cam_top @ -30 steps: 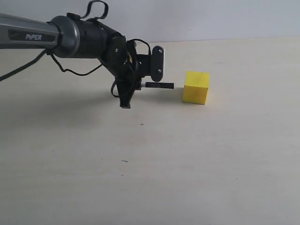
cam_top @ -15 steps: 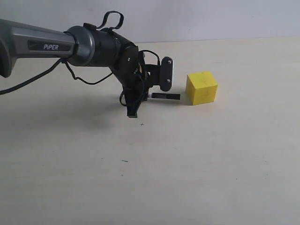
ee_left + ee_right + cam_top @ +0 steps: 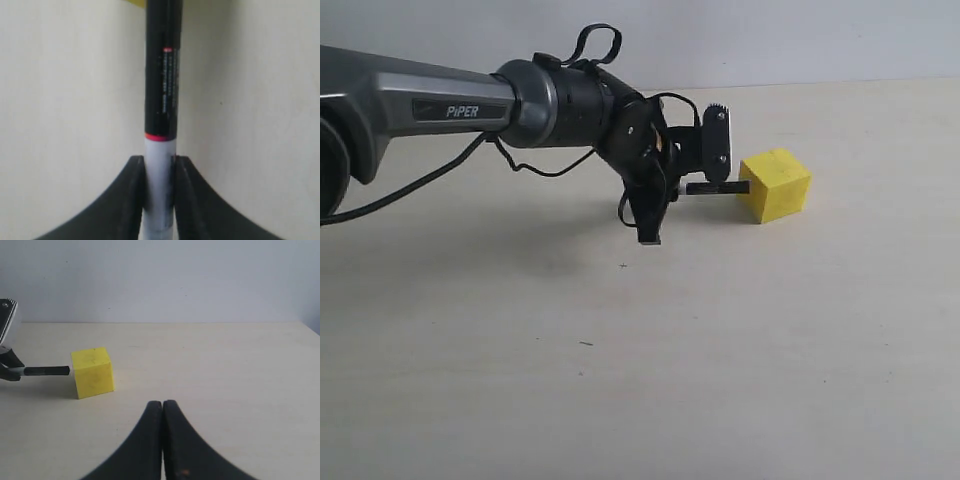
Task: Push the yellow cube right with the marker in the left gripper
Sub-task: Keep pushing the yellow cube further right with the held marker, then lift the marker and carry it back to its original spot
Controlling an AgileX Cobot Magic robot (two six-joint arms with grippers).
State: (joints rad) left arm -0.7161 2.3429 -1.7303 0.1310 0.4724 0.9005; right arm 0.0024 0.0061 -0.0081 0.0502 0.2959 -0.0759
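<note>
The yellow cube (image 3: pixel 776 184) rests on the pale table, turned slightly. My left gripper (image 3: pixel 665 190) is shut on the marker (image 3: pixel 717 187), which lies level and points right, its black cap tip touching the cube's left face. The left wrist view has the white barrel pinched between the black jaws (image 3: pixel 159 172), with the marker's (image 3: pixel 162 75) black cap running up to a sliver of the cube (image 3: pixel 134 2) at the frame's edge. The right wrist view catches the cube (image 3: pixel 92 372) and the marker (image 3: pixel 46 371) against its side. My right gripper (image 3: pixel 162 405) is shut and empty, clear of the cube.
The pale table (image 3: pixel 770 350) spreads wide to the right of the cube and toward the front. A white wall (image 3: pixel 800 40) backs the far edge. Loose black cables (image 3: pixel 540 165) hang from the left arm.
The left arm has travelled right with the marker. The marker's tip met the cube and shoved it right, turning it slightly.
</note>
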